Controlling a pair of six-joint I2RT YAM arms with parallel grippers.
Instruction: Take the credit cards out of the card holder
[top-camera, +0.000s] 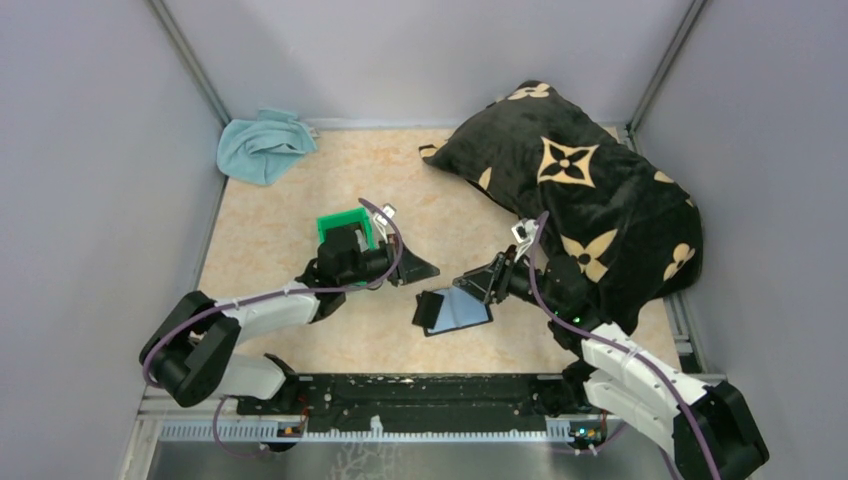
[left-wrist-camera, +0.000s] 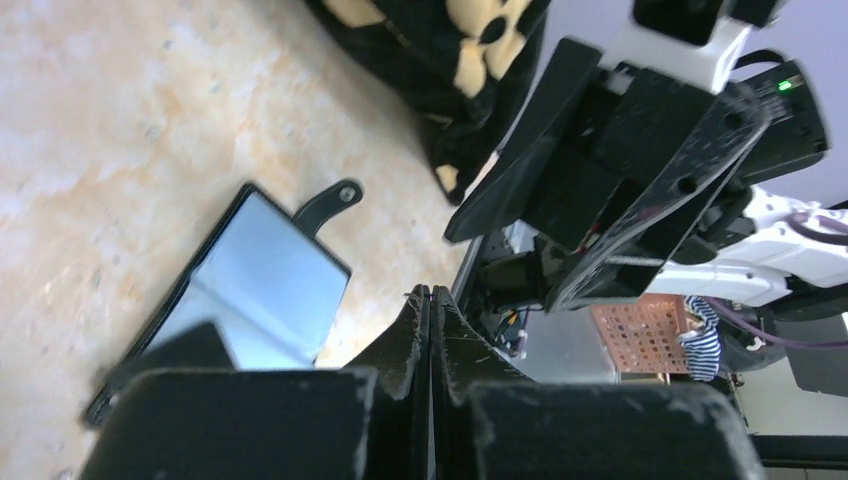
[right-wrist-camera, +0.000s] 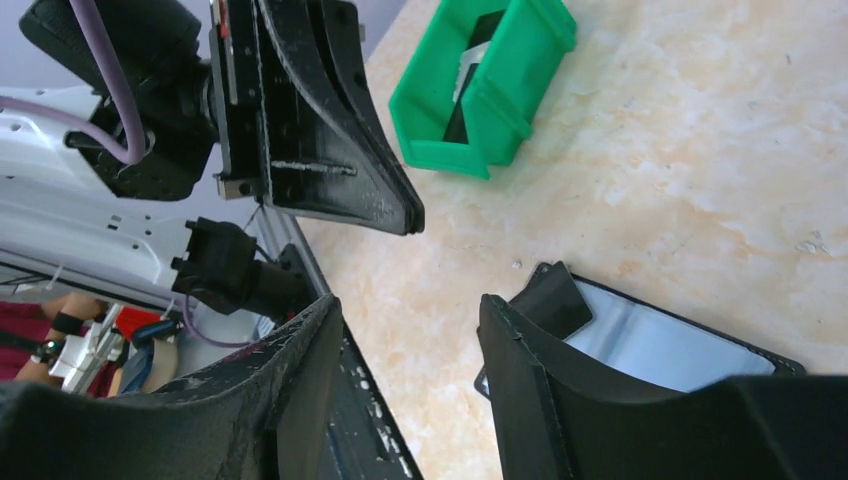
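**Right gripper (right-wrist-camera: 410, 312) part open at the card holder's (top-camera: 455, 310) right edge**

Its jaws stand apart with nothing between them, the arm reaching leftward, well above the table. The left gripper (left-wrist-camera: 432, 297) is pressed together, empty, stretched out well above the table just beside the green bin (top-camera: 345, 222). The right wrist view looks into that bin, where credit cards (right-wrist-camera: 468, 80) stand on edge. The holder lies open on the table (top-camera: 280, 210), glossy panel up, long axis roughly left-right.

Glossy-panelled card holder (top-camera: 458, 308), green plastic bin (top-camera: 335, 222), plush blk cloth cushion (top-camera: 590, 190), matt stone-look tabletop (top-camera: 280, 230), poss. laminate
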